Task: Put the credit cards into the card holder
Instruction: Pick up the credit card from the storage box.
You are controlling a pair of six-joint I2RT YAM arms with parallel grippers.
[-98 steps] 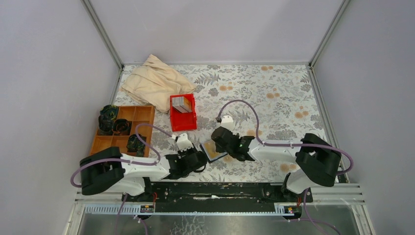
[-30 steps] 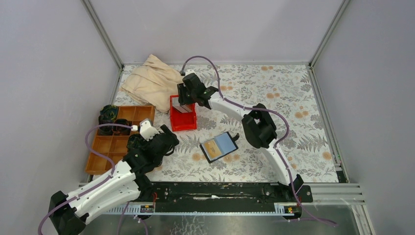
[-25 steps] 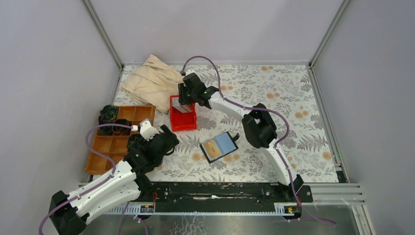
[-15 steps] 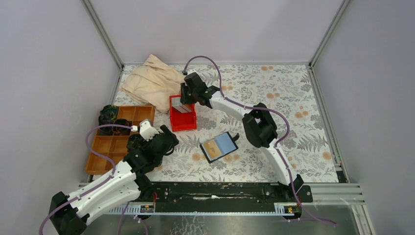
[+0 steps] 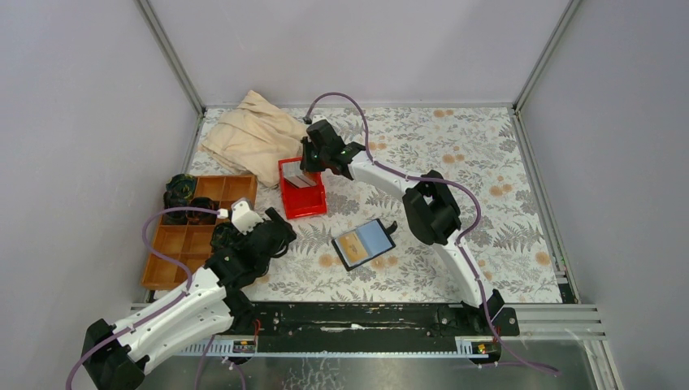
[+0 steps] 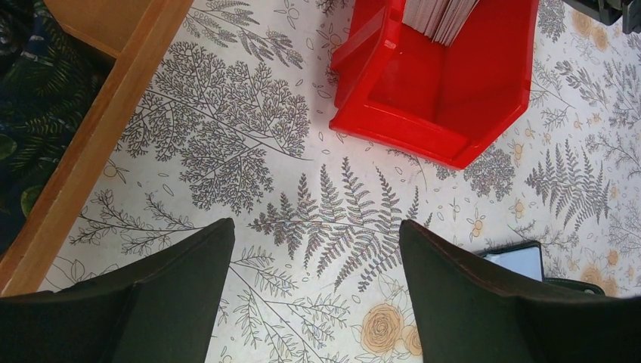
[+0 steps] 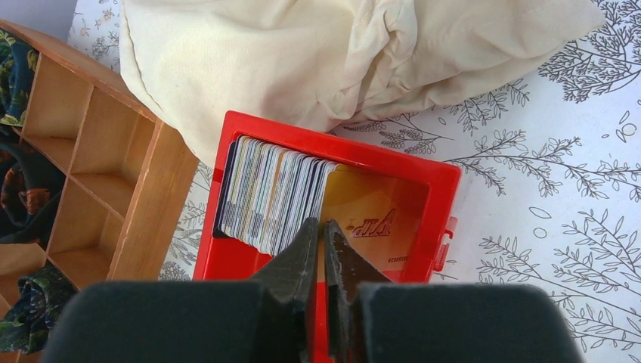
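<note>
A stack of credit cards [image 7: 272, 193] stands on edge in a red bin [image 7: 340, 144]. My right gripper [image 7: 321, 223] reaches into that bin, its jaws pressed together on the left edge of the tan card [image 7: 370, 215] at the front of the stack. From above, the right gripper [image 5: 309, 165] hangs over the bin's back end [image 5: 302, 203]. The card holder [image 5: 363, 243] lies open on the table with a tan and a blue card showing in it. My left gripper [image 6: 316, 227] hovers open over bare table, left of the holder's corner [image 6: 514, 253].
A brown compartment tray [image 5: 199, 240] with dark items [image 5: 180, 191] sits at the left. A cream cloth [image 5: 256, 134] lies behind the bin, touching its back rim. The right arm's elbow [image 5: 431, 213] stands just right of the card holder.
Since 3.3 s ago both arms left the card holder; the right one reached to the bin. In the last second its jaws closed on the tan card. The left arm is now still.
</note>
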